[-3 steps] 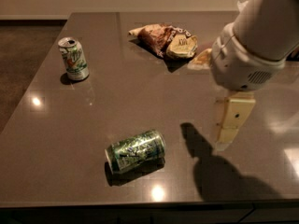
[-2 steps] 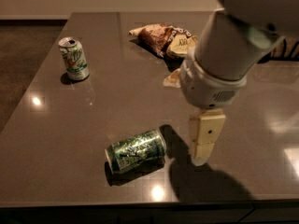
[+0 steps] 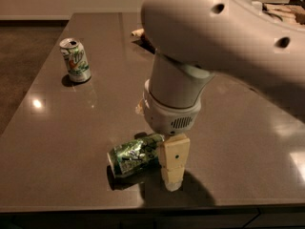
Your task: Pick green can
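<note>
Looking from the left, you see a mostly white soda can with a green logo (image 3: 75, 60) standing upright on the dark grey-brown stone-like tabletop (image 3: 52, 147), well apart from the gripper, up and to its left. 1 bright light reflection sits on the tabletop below that can.

Nearer the front edge lies the dark green soda can with a mottled green-and-white pattern (image 3: 135, 155). It is on its side, immediately left of the gripper, with 1 silver end turned toward the front left. Its right end meets the gripper in this view; you cannot tell whether they actually touch.

The beige parallel-jaw gripper (image 3: 174, 168) hangs straight down, its tip some way above the tabletop. Whether it is released or clenched cannot be told from this angle. Above it, the robot's bulky white arm (image 3: 214, 32) fills the upper right. A dark shadow (image 3: 195, 192) spreads on the tabletop just right of the gripper.
</note>
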{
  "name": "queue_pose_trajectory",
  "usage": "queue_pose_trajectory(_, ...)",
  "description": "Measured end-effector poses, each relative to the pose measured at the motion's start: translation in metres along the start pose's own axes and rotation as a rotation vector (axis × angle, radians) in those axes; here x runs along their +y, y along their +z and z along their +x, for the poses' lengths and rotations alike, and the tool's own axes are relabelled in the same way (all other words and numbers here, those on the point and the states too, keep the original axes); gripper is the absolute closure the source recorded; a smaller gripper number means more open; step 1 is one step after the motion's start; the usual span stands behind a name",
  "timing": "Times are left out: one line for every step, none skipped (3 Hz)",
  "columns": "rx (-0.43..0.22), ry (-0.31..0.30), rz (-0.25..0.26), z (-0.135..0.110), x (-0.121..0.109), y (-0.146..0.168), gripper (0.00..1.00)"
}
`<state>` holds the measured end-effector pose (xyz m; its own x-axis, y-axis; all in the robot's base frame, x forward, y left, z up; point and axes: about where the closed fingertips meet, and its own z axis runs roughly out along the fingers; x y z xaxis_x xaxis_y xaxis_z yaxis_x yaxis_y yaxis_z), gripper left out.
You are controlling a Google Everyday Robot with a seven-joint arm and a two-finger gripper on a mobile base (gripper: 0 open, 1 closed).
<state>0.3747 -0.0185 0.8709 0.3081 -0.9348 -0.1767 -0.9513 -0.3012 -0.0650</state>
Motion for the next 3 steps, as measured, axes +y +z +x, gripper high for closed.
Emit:
queue_pose_trajectory(-0.002, -0.026, -0.017, -0.016, 0.005, 0.008, 0.11)
queue_pose_trajectory(-0.002, -0.031, -0.040, -0.024, 0.007, 0.019, 0.30)
queue_pose_trajectory(-0.001, -0.034, -0.055, -0.028, 0.005, 0.024, 0.52)
